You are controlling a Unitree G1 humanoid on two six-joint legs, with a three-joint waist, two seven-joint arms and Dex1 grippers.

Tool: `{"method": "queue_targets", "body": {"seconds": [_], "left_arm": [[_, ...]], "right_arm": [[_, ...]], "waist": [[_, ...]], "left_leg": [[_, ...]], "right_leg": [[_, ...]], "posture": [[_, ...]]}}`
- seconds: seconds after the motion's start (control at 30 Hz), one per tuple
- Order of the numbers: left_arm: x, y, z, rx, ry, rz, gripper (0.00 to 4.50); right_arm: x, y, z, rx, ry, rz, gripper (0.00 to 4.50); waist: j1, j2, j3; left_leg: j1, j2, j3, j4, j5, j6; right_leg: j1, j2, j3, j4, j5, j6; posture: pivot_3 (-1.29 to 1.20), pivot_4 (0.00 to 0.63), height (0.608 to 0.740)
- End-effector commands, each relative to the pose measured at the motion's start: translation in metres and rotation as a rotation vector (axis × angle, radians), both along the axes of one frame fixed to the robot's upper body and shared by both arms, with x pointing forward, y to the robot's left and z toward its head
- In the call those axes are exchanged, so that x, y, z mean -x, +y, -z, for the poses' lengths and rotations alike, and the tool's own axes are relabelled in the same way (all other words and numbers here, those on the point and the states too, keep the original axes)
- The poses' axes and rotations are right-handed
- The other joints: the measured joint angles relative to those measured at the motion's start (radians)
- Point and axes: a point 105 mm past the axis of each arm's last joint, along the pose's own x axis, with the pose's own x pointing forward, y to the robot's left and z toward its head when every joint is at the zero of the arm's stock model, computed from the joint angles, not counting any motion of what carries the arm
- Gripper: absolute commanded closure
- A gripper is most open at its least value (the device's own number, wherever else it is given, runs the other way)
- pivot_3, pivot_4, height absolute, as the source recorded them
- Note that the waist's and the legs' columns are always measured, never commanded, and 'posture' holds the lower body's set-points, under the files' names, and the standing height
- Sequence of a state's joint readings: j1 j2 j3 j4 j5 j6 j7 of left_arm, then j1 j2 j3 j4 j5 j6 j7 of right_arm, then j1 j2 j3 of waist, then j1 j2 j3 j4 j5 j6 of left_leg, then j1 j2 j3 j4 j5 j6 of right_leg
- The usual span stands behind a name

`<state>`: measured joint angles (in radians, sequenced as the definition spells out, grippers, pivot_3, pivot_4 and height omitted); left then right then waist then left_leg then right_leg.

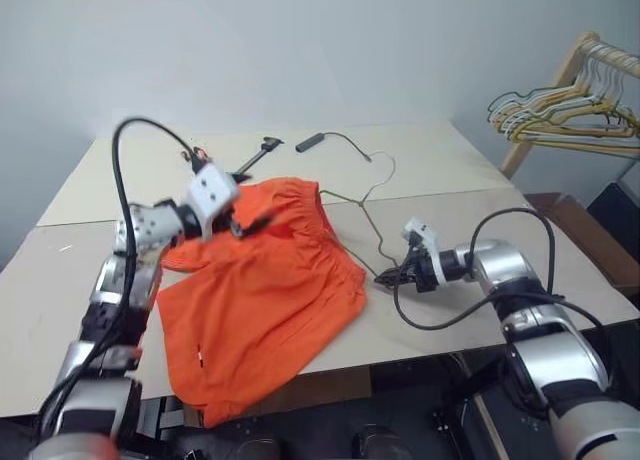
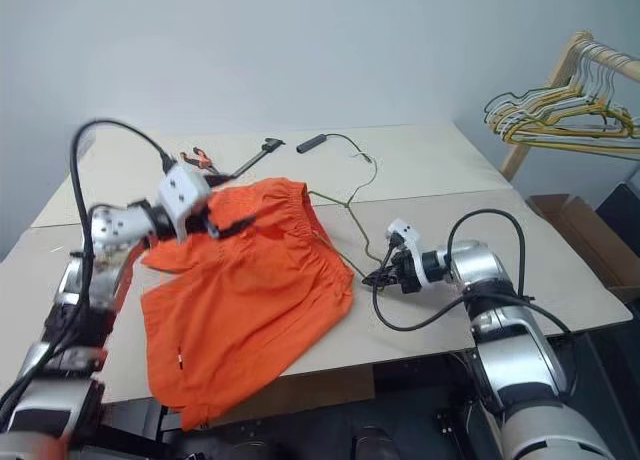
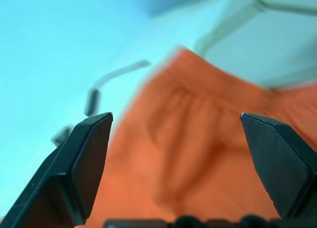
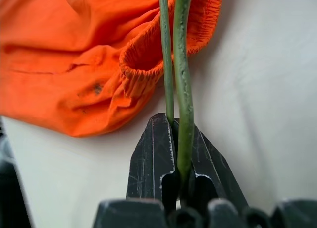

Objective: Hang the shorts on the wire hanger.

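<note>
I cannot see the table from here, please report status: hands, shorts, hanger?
Left hand open, empty, above shorts. Right hand shut on wire hanger at the shorts' edge. Shorts flat on table, not hung. Nothing in the way.

The two head views look forward and down from above the table [image 1: 450, 160], from nearly the same position. Both cover the whole tabletop, both arms, the shorts [image 1: 260, 300] and the rack of hangers [image 1: 570, 110]. The left wrist view looks along the left gripper [image 3: 176, 139], just above the shorts. The right wrist view looks along the right gripper [image 4: 173, 139], very near the wire hanger [image 4: 183, 64] and the waistband. All views share the shorts.
</note>
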<state>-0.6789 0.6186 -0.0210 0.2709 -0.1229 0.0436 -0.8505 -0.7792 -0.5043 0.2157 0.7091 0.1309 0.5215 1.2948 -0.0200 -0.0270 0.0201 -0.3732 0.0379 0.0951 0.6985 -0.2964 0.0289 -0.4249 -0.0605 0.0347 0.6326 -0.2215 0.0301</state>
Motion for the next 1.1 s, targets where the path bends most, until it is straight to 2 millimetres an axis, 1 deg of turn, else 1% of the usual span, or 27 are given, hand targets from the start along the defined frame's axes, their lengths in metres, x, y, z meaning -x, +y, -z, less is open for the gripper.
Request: {"method": "queue_targets", "body": {"seconds": [0.03, 0.1, 0.27, 0.4, 0.5, 0.57, 0.7, 0.9, 1.03, 1.1], "left_arm": [[0.001, 0.000, -0.022, -0.033, -0.045, 0.085, 0.01], [0.000, 0.004, -0.022, -0.118, -0.030, 0.132, 0.01], [0.002, 0.014, -0.025, -0.238, 0.070, 0.264, 0.01], [-0.004, 0.017, -0.033, -0.266, 0.088, 0.285, 0.01], [0.002, 0.017, -0.035, -0.281, 0.148, 0.368, 0.01], [0.009, 0.017, -0.033, -0.293, 0.199, 0.435, 0.01], [0.017, 0.019, -0.025, -0.352, 0.256, 0.482, 0.01], [0.012, 0.021, -0.016, -0.393, 0.303, 0.462, 0.01], [0.010, 0.019, -0.009, -0.386, 0.333, 0.464, 0.01], [0.011, 0.016, -0.004, -0.386, 0.353, 0.479, 0.39]], "right_arm": [[-0.005, 0.007, -0.028, 0.003, -0.164, -0.044, 4.50], [-0.004, 0.011, -0.030, 0.032, -0.206, -0.065, 4.50], [0.004, 0.021, -0.031, 0.119, -0.301, -0.154, 4.50], [0.008, 0.027, -0.031, 0.165, -0.367, -0.204, 4.50], [0.006, 0.033, -0.036, 0.145, -0.360, -0.180, 4.50], [0.009, 0.035, -0.036, 0.170, -0.382, -0.207, 4.50], [0.009, 0.038, -0.038, 0.173, -0.396, -0.213, 4.50], [0.011, 0.039, -0.038, 0.196, -0.422, -0.236, 4.50], [0.018, 0.042, -0.041, 0.189, -0.413, -0.273, 4.50], [0.020, 0.044, -0.043, 0.191, -0.422, -0.289, 4.50]], "waist": [[-0.006, 0.001, 0.000], [-0.013, 0.001, 0.000], [-0.024, 0.001, 0.000], [-0.024, 0.001, 0.000], [-0.026, 0.001, 0.000], [-0.027, 0.001, 0.000], [-0.030, 0.001, 0.000], [-0.028, 0.001, 0.000], [-0.028, 0.001, 0.000], [-0.028, 0.001, 0.000]], "left_leg": [[0.000, 0.000, 0.000, 0.000, 0.000, 0.000], [0.000, 0.000, 0.002, 0.000, 0.000, 0.000], [0.000, 0.000, 0.006, 0.000, 0.001, -0.001], [-0.001, 0.000, 0.007, 0.001, 0.000, -0.001], [-0.002, 0.000, 0.007, 0.001, 0.000, 0.000], [-0.002, 0.000, 0.007, 0.001, 0.000, 0.000], [-0.002, 0.000, 0.007, 0.001, 0.000, 0.000], [-0.003, 0.000, 0.006, 0.003, 0.000, 0.001], [-0.003, 0.000, 0.006, 0.004, -0.001, 0.002], [-0.005, 0.001, 0.006, 0.005, -0.001, 0.002]], "right_leg": [[0.000, 0.000, 0.000, 0.000, 0.000, 0.000], [0.000, 0.000, 0.000, -0.001, 0.000, 0.000], [0.001, 0.001, -0.002, -0.001, 0.000, 0.000], [0.000, 0.001, -0.002, -0.002, 0.000, 0.000], [0.000, 0.001, -0.002, -0.002, 0.000, 0.000], [0.000, 0.001, -0.002, -0.002, 0.000, 0.000], [0.000, 0.001, -0.002, -0.002, 0.000, 0.000], [0.000, 0.001, -0.002, -0.001, 0.000, 0.000], [0.000, 0.001, -0.002, -0.001, -0.001, 0.001], [-0.001, 0.001, -0.002, -0.001, -0.001, 0.001]], "posture": [[0.01, 0.000, 0.740], [0.01, 0.000, 0.740], [0.00, 0.000, 0.740], [-0.01, 0.000, 0.740], [-0.01, 0.000, 0.740], [-0.01, 0.000, 0.740], [-0.01, 0.000, 0.740], [-0.01, 0.000, 0.740], [-0.02, 0.000, 0.740], [-0.02, 0.000, 0.740]]}}
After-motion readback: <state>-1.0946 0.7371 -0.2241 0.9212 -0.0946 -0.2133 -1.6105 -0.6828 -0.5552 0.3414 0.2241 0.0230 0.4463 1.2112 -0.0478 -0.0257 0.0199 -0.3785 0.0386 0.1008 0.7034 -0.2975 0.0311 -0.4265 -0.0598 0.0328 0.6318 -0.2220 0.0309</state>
